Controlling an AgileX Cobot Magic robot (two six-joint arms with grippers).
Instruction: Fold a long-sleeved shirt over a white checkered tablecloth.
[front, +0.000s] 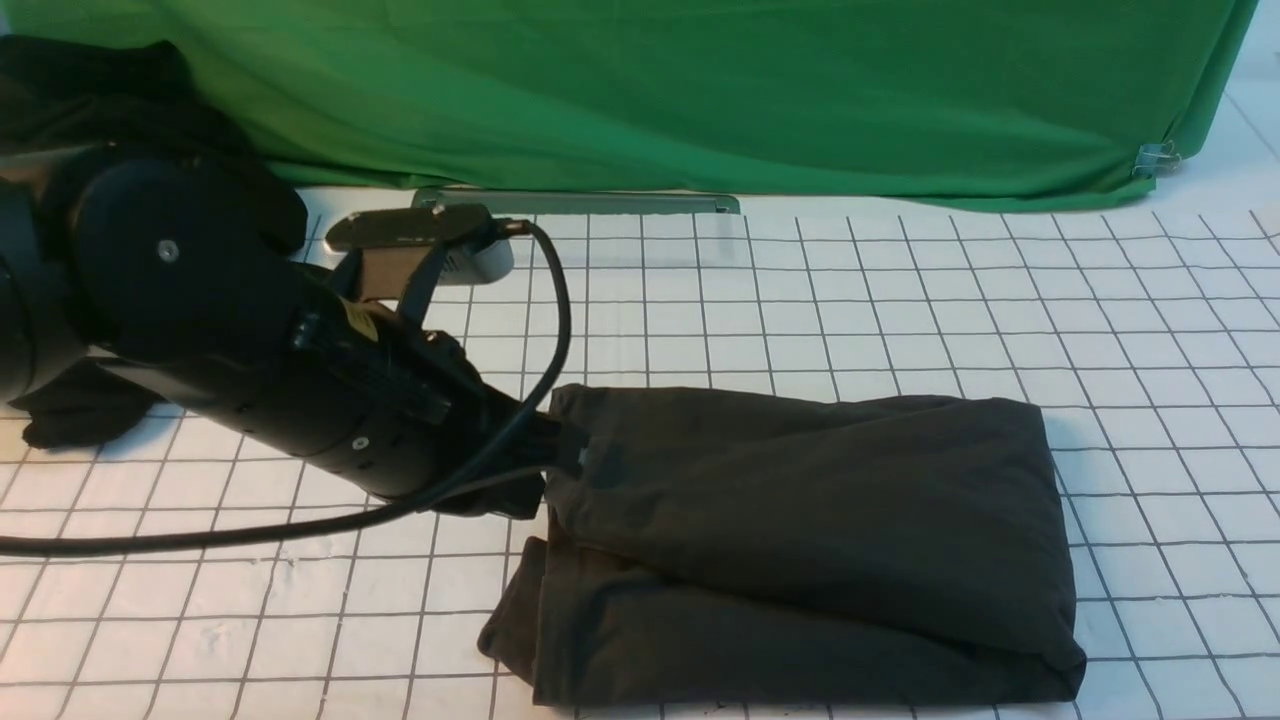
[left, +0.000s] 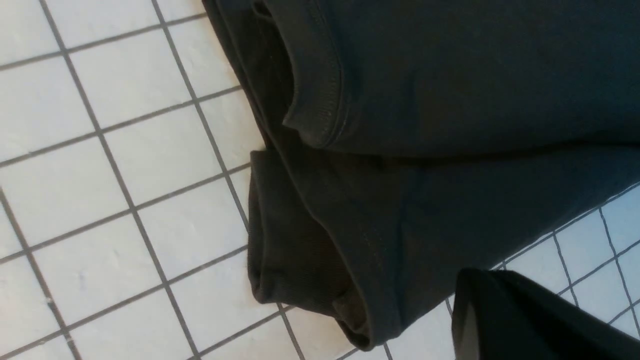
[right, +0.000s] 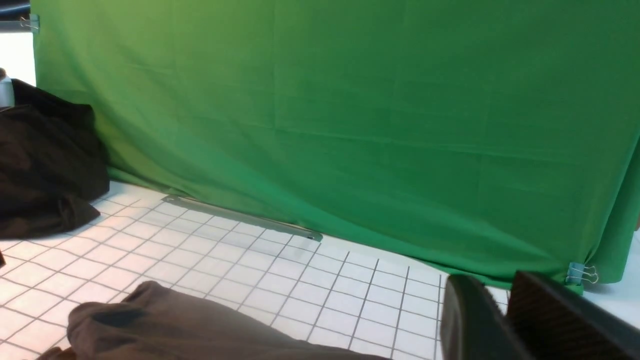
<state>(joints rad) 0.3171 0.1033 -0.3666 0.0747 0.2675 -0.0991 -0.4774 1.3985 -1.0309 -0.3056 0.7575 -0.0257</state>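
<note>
Progress looks well along to me: the long-sleeved shirt (front: 800, 540) lies at about five o'clock on the white checkered tablecloth (front: 900, 300), already doubled into a thick rectangle with layered hems stacked at its near left end. My left pincer (front: 560, 450) is pressed together on the shirt's upper left edge, at the nine o'clock side of the bundle, pinching the top layer. I judge one more fold or a smoothing remains, since that end still sits loose and uneven. My right pincer (right: 500, 310) hangs apart from the cloth, holding nothing; whether its jaws are spread I cannot tell. Farther off, at ten o'clock, sits a heap of dark fabric (front: 90, 100), then the green backdrop (front: 700, 90).
</note>
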